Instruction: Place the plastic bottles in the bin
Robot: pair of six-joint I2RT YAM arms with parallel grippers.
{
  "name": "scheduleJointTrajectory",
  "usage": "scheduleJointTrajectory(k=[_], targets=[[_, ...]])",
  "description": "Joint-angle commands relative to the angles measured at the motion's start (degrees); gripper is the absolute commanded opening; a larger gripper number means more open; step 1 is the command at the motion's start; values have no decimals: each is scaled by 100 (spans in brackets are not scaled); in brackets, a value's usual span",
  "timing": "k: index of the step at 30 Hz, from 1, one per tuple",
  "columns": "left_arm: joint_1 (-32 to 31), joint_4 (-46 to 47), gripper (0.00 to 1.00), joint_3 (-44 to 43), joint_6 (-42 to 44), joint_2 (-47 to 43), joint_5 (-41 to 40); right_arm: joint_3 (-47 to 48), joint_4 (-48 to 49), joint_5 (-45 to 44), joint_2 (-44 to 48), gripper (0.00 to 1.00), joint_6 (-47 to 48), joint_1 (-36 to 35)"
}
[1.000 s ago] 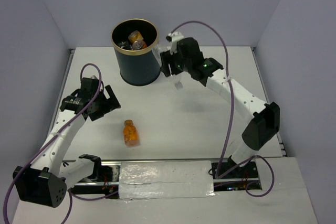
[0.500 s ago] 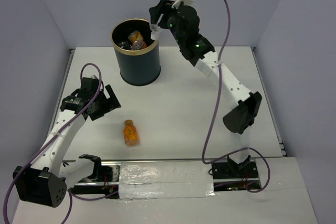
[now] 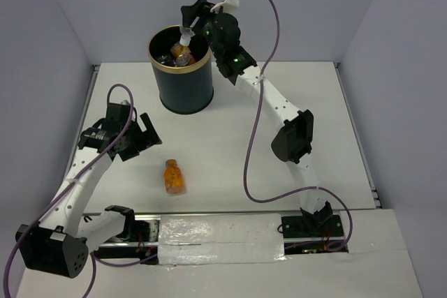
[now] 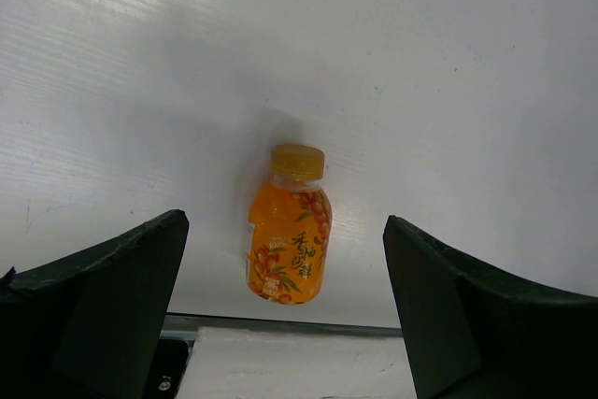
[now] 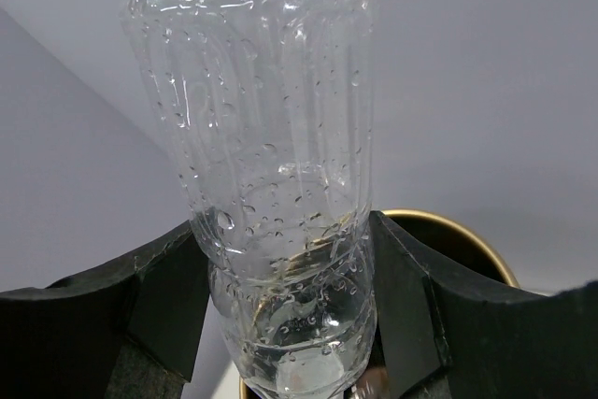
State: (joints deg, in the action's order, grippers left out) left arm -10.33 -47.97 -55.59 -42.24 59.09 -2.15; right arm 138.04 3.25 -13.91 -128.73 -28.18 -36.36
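The right gripper (image 3: 189,28) is clamped on a clear bottle (image 5: 277,128), holding it aloft over the bin (image 3: 183,92), which stands toward the table's (image 3: 216,144) 11 o'clock corner. To do the release well, the bottle probably wants to sit squarely over the opening, away from the gold rim (image 5: 464,238), before the jaws part. A light bottle like this (only droplets cling inside its ribbed wall) could glance off the edge and roll. It is colourless and crinkled, gripped near one end. An orange bottle (image 4: 288,231) with a yellow cap lies at about 7 o'clock on the table. The left gripper (image 4: 285,220) is spread wide above it, touching nothing.
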Motion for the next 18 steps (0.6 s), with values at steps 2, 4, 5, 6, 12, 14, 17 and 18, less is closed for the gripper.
scheduleJointTrajectory(k=[2,4,5,6,12,14,17,18], targets=[[-22,-72,99,14,-83,-187,101,451,914,-585,-389,61,278,-161],[-22,-99,99,13,-91,-222,57,557,976,-709,-574,61,270,-161],[-22,-116,99,22,-83,-240,57,627,1020,-779,-670,61,304,-161],[-22,-117,99,31,-83,-231,57,663,1020,-780,-671,61,313,-161],[-22,-134,99,57,-109,-222,66,873,1196,-710,-1057,59,208,-170],[-22,-134,99,49,-127,-240,66,988,1222,-675,-1233,59,86,-170],[-31,-178,99,40,-144,-266,22,1041,1231,-446,-1357,71,-29,-187],[-31,-196,99,40,-136,-266,22,1041,1222,-376,-1357,82,14,-205]])
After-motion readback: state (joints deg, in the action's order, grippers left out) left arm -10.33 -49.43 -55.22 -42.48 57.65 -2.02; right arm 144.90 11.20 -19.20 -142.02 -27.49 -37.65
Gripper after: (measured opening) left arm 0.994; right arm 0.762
